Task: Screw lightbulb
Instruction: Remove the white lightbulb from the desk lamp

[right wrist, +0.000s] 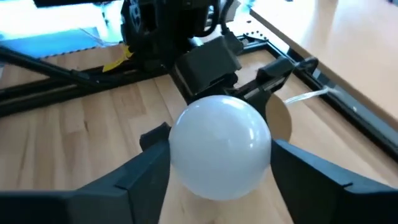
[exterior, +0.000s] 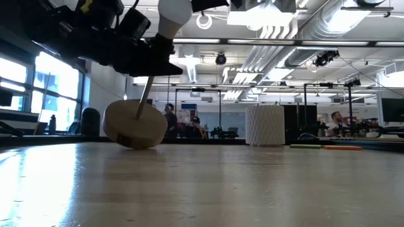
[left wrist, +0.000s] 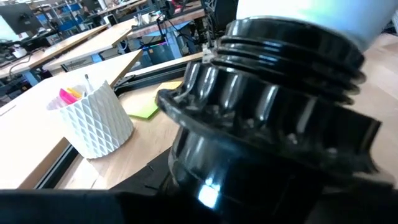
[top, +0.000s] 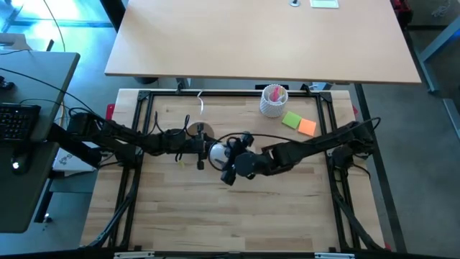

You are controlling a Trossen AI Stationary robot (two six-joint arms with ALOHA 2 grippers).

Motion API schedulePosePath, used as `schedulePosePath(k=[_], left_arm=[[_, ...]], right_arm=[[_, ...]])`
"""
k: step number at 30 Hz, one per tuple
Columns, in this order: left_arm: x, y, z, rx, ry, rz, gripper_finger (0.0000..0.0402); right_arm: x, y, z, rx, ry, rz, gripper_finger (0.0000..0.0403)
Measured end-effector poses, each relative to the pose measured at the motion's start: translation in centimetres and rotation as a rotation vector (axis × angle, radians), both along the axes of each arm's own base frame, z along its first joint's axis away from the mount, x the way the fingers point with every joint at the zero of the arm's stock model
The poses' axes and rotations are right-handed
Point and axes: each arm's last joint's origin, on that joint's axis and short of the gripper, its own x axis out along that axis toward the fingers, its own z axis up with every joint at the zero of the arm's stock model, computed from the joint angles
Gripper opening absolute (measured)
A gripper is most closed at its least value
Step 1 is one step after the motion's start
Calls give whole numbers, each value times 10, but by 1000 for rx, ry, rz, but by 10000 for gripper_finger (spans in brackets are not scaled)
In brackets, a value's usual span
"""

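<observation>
Bright overhead ceiling lights [exterior: 278,22], glare on lightbulb [right wrist: 219,146], perhaps blurred close-up socket [left wrist: 267,124].

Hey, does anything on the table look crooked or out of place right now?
Yes. The round wooden stand is tipped, resting on one edge of its base instead of flat. The left gripper holds its black socket at a slant, and the right gripper has its fingers either side of the lightbulb. The white cup stands upright.

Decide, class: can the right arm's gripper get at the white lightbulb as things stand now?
Probably yes. The right gripper already has a finger on either side of the lightbulb, with nothing between them. The left gripper holds the black socket below it, leaving the bulb's round top free.
</observation>
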Motion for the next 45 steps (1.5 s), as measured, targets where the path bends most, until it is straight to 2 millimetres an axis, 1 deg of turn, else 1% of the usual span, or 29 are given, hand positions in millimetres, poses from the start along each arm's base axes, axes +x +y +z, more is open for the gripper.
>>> schedulePosePath(k=[4, 8, 10, 15, 20, 24, 28, 32, 35, 41, 43, 45], left_arm=[[0, 0, -1, -6, 6, -2, 154], [0, 0, -1, -1, 5, -6, 154], [0, 0, -1, -1, 5, -5, 154], [0, 0, -1, 6, 9, -1, 154], [0, 1, -2, -1, 16, -7, 154], [0, 1, -2, -5, 16, -3, 154], [0, 1, -2, -14, 15, -4, 154], [0, 3, -2, -12, 13, 4, 154], [0, 3, -2, -12, 15, 4, 154], [0, 3, -1, -18, 14, 8, 154], [0, 4, -1, -18, 14, 12, 154], [-1, 5, -1, -20, 14, 15, 154]], right_arm=[[2, -2, 1, -86, 38, 103, 220], [4, -2, 3, -201, 69, 173, 200], [4, -2, 3, -287, 110, 225, 197], [3, -1, 2, -579, 245, 402, 198], [3, 5, 3, -860, 349, 584, 199], [1, 10, 4, -995, 401, 658, 198], [2, 13, 5, -987, 373, 641, 198], [3, 15, 7, -872, 297, 579, 204], [2, 19, 7, -780, 244, 552, 220], [0, 26, 8, -654, 183, 508, 264], [-1, 27, 9, -609, 160, 448, 274], [-2, 28, 12, -566, 121, 348, 278]])
